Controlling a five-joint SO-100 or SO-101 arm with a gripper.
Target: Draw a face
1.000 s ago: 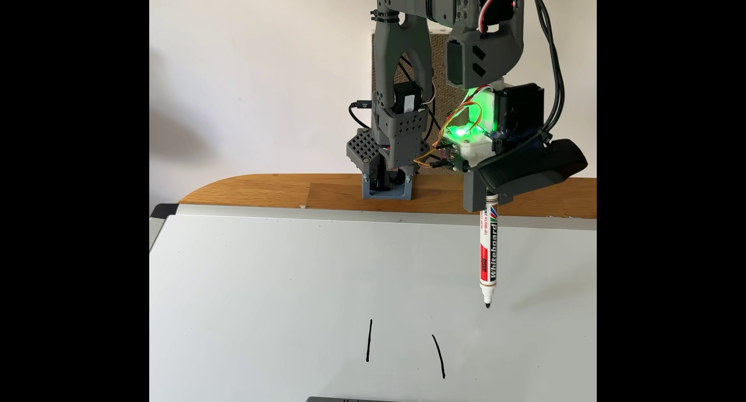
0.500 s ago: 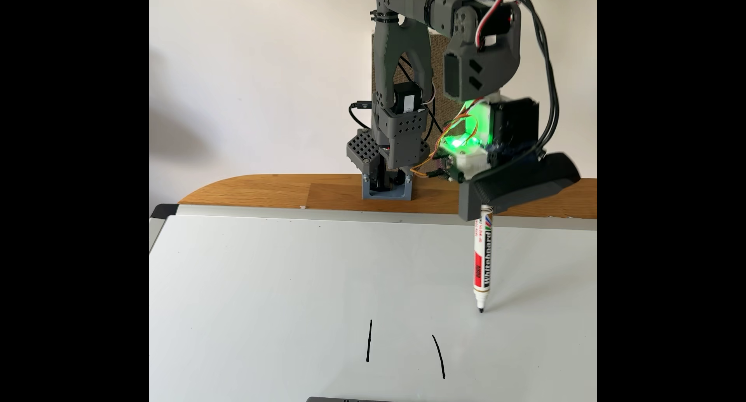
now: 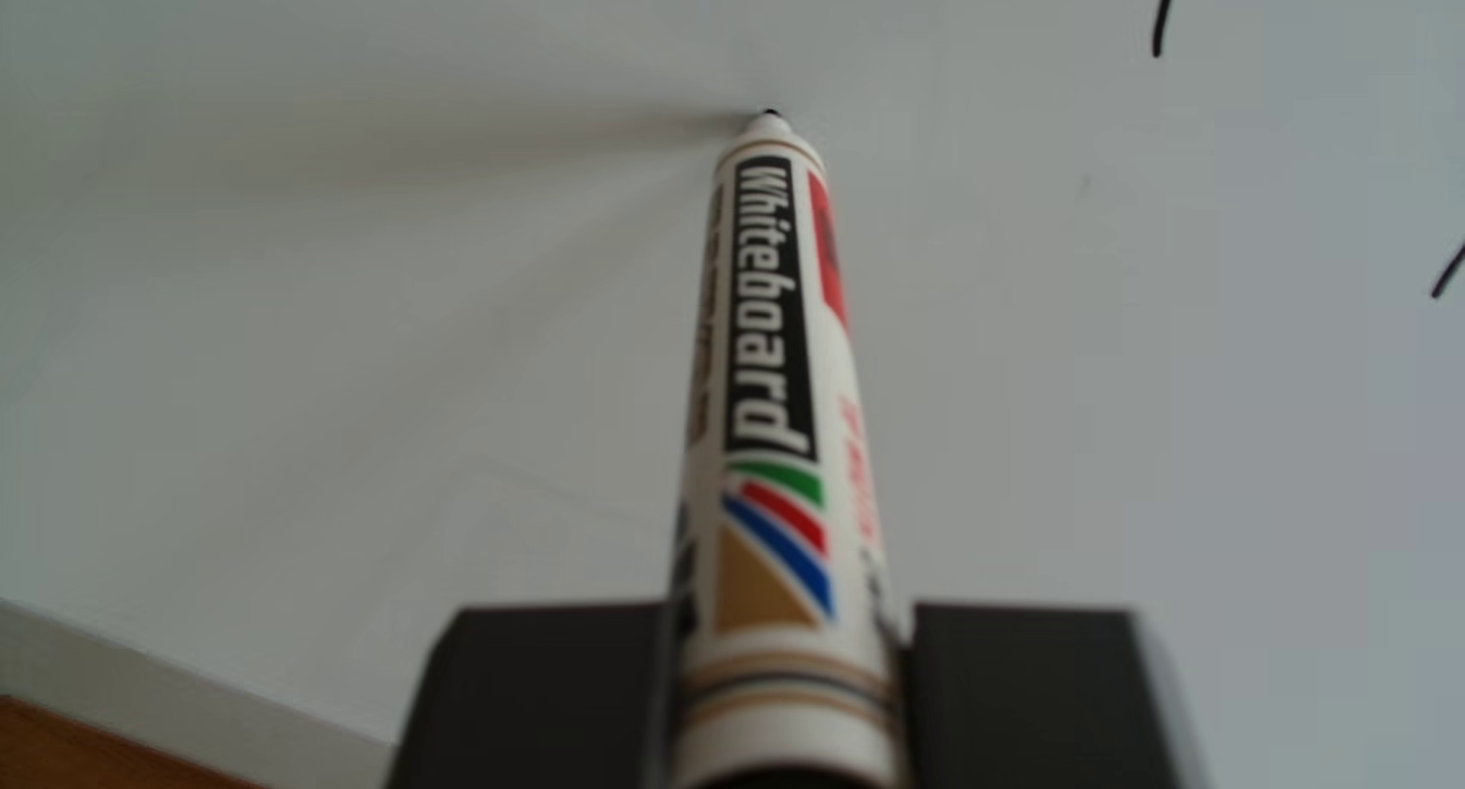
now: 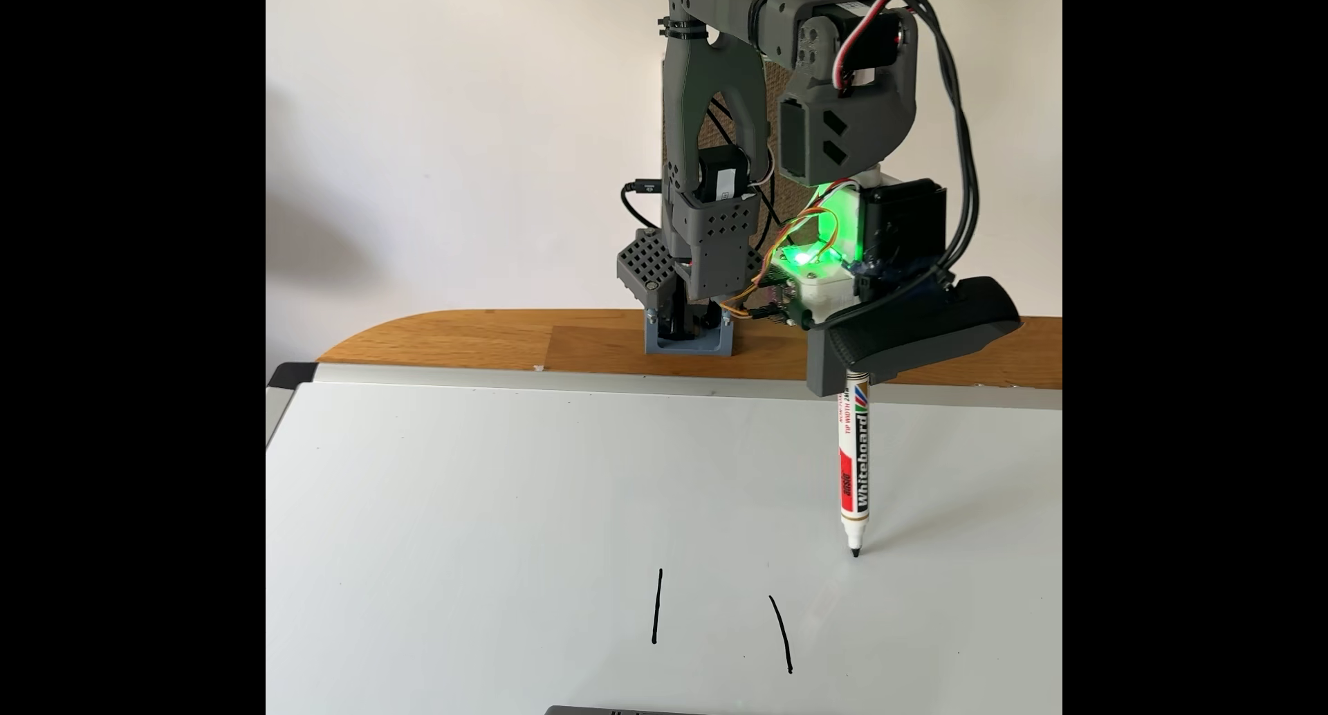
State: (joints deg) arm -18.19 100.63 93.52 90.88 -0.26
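Observation:
My gripper (image 4: 851,383) is shut on a white whiteboard marker (image 4: 855,471) that hangs almost upright, tip down. Its black tip (image 4: 855,553) touches the whiteboard (image 4: 503,507) at the right side in the fixed view. The face consists of two short black strokes: a nearly straight one (image 4: 657,607) and a slightly curved one (image 4: 782,636), both to the lower left of the tip. In the other view the marker (image 3: 773,321) runs up from the dark gripper (image 3: 785,678) to the board, and parts of the strokes (image 3: 1161,12) (image 3: 1449,274) show at the right.
The whiteboard lies on a wooden table (image 4: 503,338), with its metal frame (image 4: 503,376) along the far edge. The arm's base (image 4: 688,341) stands behind the board. A dark grey block (image 4: 618,710) pokes in at the bottom edge. Cables hang at the right in the fixed view.
The gripper has moved down and slightly left with the marker. The tip, which hung just above the board a second ago, now rests on it. No new ink shows.

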